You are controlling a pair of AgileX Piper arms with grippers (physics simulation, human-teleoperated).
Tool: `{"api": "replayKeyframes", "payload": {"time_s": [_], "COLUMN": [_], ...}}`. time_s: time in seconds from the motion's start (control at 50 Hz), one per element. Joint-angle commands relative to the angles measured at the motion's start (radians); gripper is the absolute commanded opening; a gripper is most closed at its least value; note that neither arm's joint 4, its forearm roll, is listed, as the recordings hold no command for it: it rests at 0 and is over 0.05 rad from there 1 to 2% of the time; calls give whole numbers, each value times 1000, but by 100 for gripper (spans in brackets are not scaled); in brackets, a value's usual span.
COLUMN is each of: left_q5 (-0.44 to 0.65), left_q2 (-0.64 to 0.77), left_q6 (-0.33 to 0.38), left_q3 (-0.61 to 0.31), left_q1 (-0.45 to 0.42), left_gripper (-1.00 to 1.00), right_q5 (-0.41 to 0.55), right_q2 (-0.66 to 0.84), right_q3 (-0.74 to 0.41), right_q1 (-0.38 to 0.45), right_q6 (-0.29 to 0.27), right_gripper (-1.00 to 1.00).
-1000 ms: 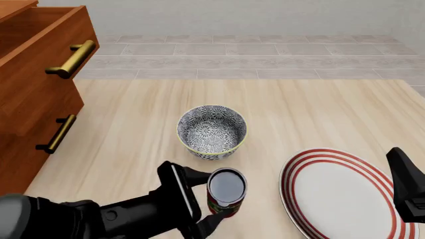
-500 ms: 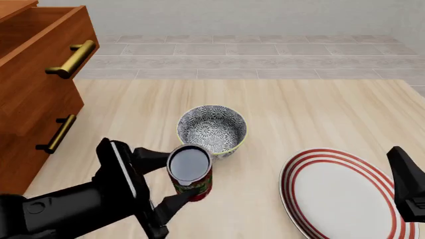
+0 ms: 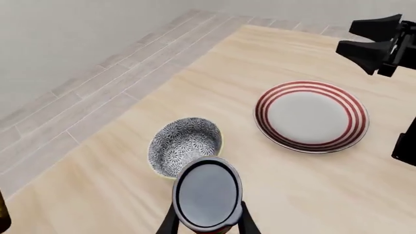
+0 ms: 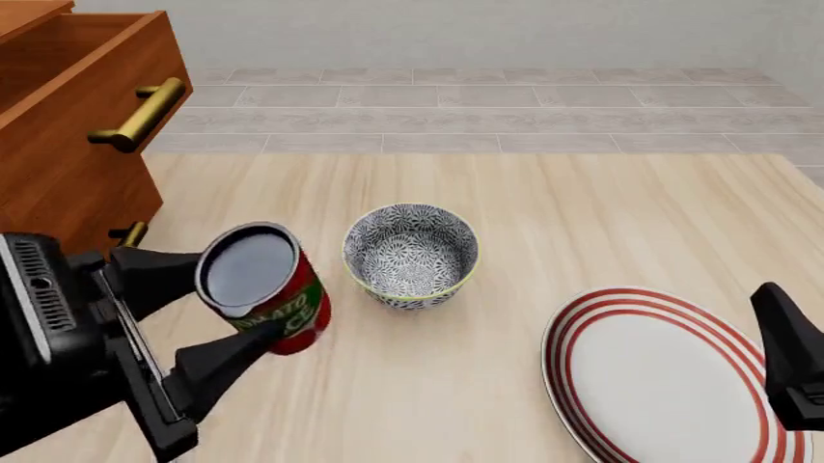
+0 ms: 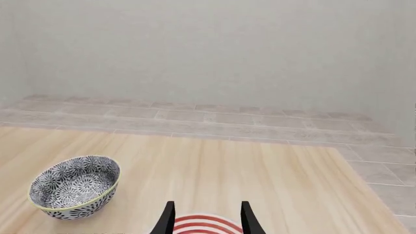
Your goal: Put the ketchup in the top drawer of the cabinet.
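The ketchup (image 4: 277,304) is red with a green band and a dark shiny top. The bowl (image 4: 411,254) has a grey flower pattern. The plate (image 4: 670,371) is white with red rings. The cabinet (image 4: 65,145) is reddish-brown; the tabletop (image 4: 580,222) is pale wood.

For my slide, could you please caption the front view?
Left gripper carries the ketchup above the table toward the open top drawer.

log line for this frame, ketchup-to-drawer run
phase: carry | left gripper: shut on ketchup, lifted | right gripper: open, idle over plate | top drawer: open | bowl: on table
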Motion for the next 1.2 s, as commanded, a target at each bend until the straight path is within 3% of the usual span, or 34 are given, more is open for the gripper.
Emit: {"api": "replayKeyframes", "payload": {"time_s": [0.02,0.26,0.32,0.34,0.46,0.6,0.7,0.8,0.84,0.86,0.88,0.92,1.1,1.16,1.2], "left_q5": [186,374,370,393,471,548,612,669,728,741,757,788,934,966,993], "left_q2": [-186,-332,-332,-358,-371,-385,-361,-375,-432,-393,-352,-332,-294,-293,-263], "left_q6": [7,-29,11,28,-14,18,-19,17,50,47,-19,-38,-4,40,28], "left_q3": [-60,-122,-111,-107,-172,-219,-295,-361,-435,-431,-453,-496,-649,-702,-731], "left_q1": [57,85,64,95,132,128,146,185,227,215,199,189,240,308,327], "left_gripper": [-100,-100,-100,-100,-100,-100,-100,-100,-100,-100,-100,-100,-100,-100,-100], "right_q5": [3,6,1,3,3,3,10,5,12,11,9,10,9,12,9], "right_q2": [0,0,0,-3,0,1,-1,-3,0,0,-1,-1,0,0,0], "right_q3": [-1,0,4,6,1,4,-4,6,-4,-3,-3,-7,-2,-3,0], "right_q1": [5,10,11,11,13,18,17,15,15,15,14,15,8,11,11], "right_q6": [-17,-32,-31,-31,-32,-32,-33,-30,-30,-29,-27,-24,-21,-21,-21], "right_gripper": [100,100,100,100,100,100,100,100,100,100,100,100,100,100,100]}}
